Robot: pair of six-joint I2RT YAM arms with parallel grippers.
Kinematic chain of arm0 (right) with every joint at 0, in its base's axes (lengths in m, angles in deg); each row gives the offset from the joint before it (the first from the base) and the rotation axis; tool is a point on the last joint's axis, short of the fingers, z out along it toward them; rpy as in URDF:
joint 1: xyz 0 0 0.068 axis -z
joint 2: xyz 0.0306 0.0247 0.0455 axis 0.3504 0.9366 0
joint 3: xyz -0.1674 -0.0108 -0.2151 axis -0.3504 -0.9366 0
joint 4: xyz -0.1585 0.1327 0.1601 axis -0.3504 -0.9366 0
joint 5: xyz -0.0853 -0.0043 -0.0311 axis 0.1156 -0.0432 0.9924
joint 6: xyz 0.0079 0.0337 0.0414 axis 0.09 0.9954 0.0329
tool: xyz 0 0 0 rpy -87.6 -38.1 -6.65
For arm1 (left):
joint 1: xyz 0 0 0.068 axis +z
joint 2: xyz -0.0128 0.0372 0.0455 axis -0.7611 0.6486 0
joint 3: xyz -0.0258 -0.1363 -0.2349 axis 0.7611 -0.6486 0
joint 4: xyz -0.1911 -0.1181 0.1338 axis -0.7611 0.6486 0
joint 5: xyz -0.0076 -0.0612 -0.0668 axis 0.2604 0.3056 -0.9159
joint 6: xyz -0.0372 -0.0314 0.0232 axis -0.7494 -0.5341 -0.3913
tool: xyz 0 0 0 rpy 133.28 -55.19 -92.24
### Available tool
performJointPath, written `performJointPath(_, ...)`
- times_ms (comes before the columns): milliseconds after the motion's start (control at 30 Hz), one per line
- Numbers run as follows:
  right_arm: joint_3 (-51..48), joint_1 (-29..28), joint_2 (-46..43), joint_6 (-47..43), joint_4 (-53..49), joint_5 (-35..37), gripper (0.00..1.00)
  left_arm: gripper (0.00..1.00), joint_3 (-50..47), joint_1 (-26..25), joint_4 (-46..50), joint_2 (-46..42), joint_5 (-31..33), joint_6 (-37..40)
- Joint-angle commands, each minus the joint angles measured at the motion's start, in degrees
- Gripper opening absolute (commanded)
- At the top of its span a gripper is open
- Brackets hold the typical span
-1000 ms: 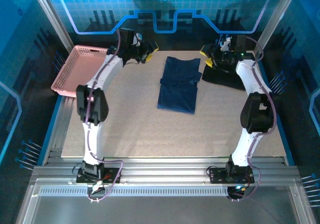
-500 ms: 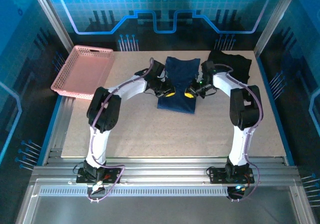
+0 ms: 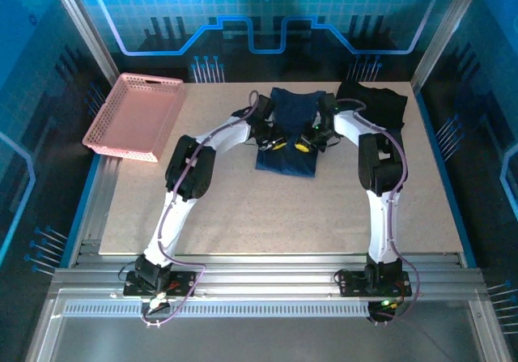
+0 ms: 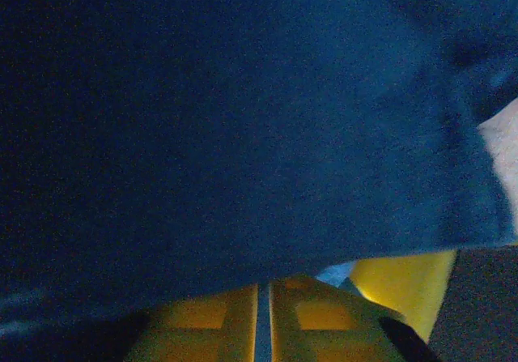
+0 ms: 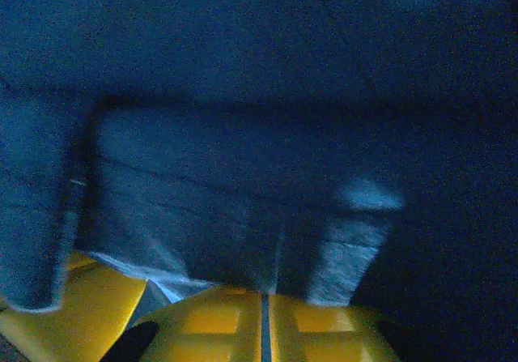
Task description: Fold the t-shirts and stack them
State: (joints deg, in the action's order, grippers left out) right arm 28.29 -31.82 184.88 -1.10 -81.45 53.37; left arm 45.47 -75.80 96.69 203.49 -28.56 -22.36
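Left arm (image 3: 174,216) and right arm (image 3: 379,216): white links, black joint housings, purple cables; left gripper (image 4: 263,297) with yellow fingers (image 4: 202,325).

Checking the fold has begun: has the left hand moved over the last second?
Yes. The left hand moved right, away from the pink basket, onto the navy t-shirt.

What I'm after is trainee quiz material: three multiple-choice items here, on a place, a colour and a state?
1. Where is the pink basket? A) far left B) far right C) near middle
2. The left gripper and right gripper are on which colour t-shirt? A) black B) navy C) white
3. The two t-shirts are: A) stacked B) side by side C) in the basket
Key: 1A, it sits far left; 2B, both are on the navy t-shirt; 3B, the black t-shirt lies to its right.
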Motion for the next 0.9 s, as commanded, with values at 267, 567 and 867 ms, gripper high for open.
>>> performJointPath(267, 20.8, 1.67, 4.96, 8.35, 4.88, 8.95, 0.31, 0.36, 15.02, 7.14, -0.25, 0.6, 5.82, -0.85)
performJointPath(567, 8.4, 0.22, -13.45, -5.77, -0.19, 13.19, 0.63, 0.62, -0.26, 8.32, -2.26, -15.35, 2.58, 5.1)
performJointPath(867, -29.38, 0.83, -37.03, -7.82, 7.17, 2.35, 0.84, 0.67, -37.98, 7.74, -10.2, -34.75, -5.9, 4.5)
